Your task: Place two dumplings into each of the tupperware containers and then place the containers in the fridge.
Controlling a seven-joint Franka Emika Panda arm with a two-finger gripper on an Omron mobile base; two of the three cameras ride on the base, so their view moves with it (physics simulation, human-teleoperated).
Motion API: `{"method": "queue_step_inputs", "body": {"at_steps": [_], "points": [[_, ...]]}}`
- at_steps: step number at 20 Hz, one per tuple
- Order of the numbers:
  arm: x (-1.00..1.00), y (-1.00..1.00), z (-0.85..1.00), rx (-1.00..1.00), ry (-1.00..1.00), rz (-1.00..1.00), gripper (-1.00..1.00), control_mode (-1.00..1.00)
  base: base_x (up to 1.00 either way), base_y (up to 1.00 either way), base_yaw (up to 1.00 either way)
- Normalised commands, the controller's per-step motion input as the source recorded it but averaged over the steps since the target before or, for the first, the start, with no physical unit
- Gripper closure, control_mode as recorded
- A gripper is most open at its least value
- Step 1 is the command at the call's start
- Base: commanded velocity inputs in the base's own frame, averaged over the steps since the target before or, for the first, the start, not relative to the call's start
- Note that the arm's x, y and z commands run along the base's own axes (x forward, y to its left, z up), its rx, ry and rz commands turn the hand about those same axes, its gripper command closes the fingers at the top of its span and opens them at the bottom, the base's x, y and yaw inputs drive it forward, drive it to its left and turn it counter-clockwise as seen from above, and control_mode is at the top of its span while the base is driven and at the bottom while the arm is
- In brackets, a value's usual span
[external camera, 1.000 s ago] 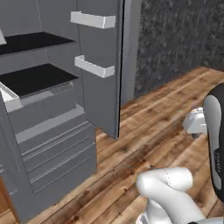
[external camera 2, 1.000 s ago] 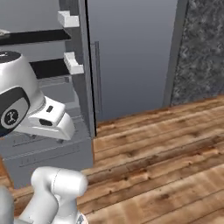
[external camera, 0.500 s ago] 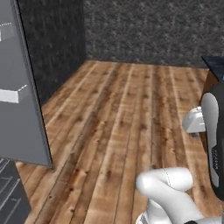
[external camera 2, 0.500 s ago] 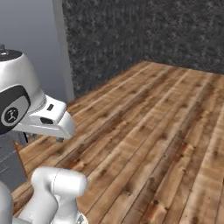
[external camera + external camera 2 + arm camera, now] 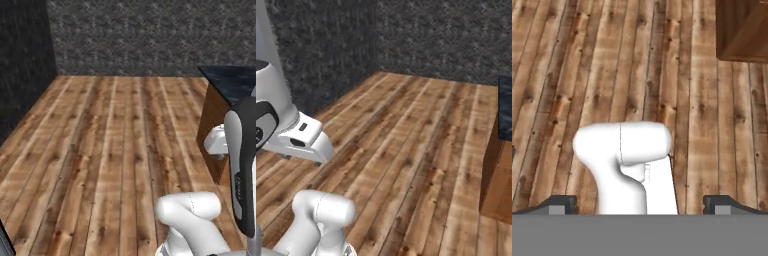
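The dumplings, the tupperware containers and the fridge are out of view. My gripper [image 5: 639,202] points down at the plank floor, and its two dark fingertips [image 5: 559,202] stand far apart at the bottom of the hand view. It is open and holds nothing. In the left base view the white hand [image 5: 217,141] hangs in front of a cabinet; in the right base view the hand [image 5: 302,137] sits low at the left.
Wooden plank floor [image 5: 115,150] stretches ahead to dark stone walls [image 5: 150,35]. A brown wooden cabinet [image 5: 214,125] with a dark counter top [image 5: 232,80] stands at the right, and the cabinet [image 5: 498,175] also borders the right base view.
The whole picture has swung: the base has turned away from the fridge, which has slid out at the left. The cabinet has come in at the right. The gripper stays open.
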Motion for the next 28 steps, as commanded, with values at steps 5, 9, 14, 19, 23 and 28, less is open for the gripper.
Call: {"method": "queue_step_inputs", "body": {"at_steps": [5, 9, 14, 19, 23, 28], "points": [[0.00, 0.00, 0.00, 0.00, 0.00, 0.00, -1.00, 1.00, 1.00, 0.02, -0.25], [0.00, 0.00, 0.00, 0.00, 0.00, 0.00, -1.00, 1.00, 1.00, 0.44, -0.32], [0.00, 0.00, 0.00, 0.00, 0.00, 0.00, -1.00, 1.00, 1.00, 0.97, -0.19], [0.00, 0.00, 0.00, 0.00, 0.00, 0.00, -1.00, 1.00, 1.00, 0.74, 0.00], [0.00, 0.00, 0.00, 0.00, 0.00, 0.00, -1.00, 1.00, 1.00, 0.47, 0.00], [0.00, 0.00, 0.00, 0.00, 0.00, 0.00, -1.00, 1.00, 1.00, 0.25, 0.00]]}}
